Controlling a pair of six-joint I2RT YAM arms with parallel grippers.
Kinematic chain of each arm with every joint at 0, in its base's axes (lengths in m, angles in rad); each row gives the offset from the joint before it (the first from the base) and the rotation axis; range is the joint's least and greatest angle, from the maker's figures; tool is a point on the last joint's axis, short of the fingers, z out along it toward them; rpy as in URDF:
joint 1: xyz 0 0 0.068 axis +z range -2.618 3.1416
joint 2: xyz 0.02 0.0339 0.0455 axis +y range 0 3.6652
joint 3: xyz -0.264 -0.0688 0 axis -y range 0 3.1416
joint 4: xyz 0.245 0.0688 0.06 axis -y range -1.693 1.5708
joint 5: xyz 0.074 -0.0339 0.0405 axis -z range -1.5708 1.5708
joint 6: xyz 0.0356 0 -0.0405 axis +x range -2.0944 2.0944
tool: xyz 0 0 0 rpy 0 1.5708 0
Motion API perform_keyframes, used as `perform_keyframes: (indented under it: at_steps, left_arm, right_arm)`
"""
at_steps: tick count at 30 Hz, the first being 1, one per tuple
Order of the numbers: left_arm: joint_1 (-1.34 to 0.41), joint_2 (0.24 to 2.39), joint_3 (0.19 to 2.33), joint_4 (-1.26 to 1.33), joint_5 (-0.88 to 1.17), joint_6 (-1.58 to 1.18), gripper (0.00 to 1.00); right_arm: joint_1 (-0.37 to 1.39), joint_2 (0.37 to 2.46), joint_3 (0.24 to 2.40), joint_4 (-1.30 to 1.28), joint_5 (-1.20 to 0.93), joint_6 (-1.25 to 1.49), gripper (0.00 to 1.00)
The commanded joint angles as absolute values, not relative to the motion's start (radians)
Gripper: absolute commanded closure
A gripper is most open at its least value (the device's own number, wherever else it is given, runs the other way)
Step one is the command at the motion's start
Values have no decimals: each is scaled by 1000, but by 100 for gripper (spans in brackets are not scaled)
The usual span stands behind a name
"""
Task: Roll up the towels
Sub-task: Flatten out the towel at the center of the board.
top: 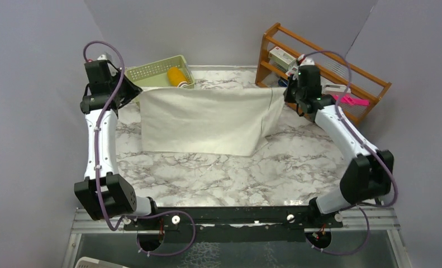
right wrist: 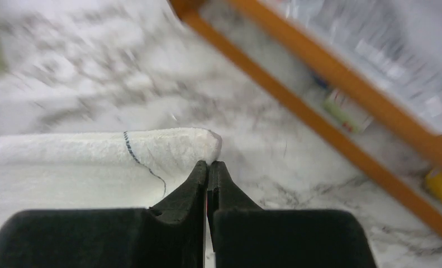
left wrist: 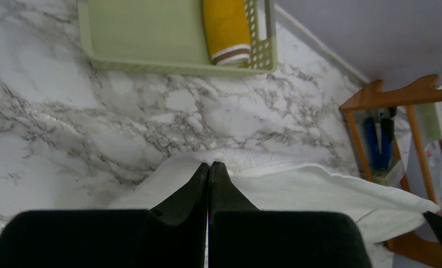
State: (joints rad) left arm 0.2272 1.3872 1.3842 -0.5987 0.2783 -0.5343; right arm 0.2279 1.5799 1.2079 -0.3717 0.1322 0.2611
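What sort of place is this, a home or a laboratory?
Probably a laboratory booth staged as a household counter: grey walls enclose a marble-pattern table holding a wooden rack and a green basket.

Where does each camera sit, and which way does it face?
Top external: above and behind the bases, looking down on the table; both arms show.
Left wrist: faces the green basket; left end effector shut on the cream towel.
Right wrist: faces the wooden rack; right end effector shut on that towel's other corner.
All three share the cream towel.
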Motion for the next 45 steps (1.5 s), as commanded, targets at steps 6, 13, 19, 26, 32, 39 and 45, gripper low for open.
perform_keyframes:
  at_steps: [6,13,19,26,32,39,45]
  left_arm:
    - [265,1180,1568,-613,342,-649,100]
    - [231,887,1492,-735,112,-704,100]
    - [159,800,1509,-843,15,-733,100]
    - [129,891,1412,-882,-23,-672,100]
    - [130,1008,993,-626,44,-708,100]
    - [130,1284,776,-315,-4,-767,100]
    - [140,1529,937,-242,-77,-735,100]
  right_arm:
    - [226,1182,1405,-412,98,205,99]
    - [227,906,1325,-471,18,269,99]
    - [227,780,1285,-575,-13,264,99]
    - [227,805,1164,-555,-2,283,99]
    - [227,906,873,-341,35,362,99]
    - [226,1262,773,-121,57,454,99]
    - [226,1531,902,-61,125,453,99]
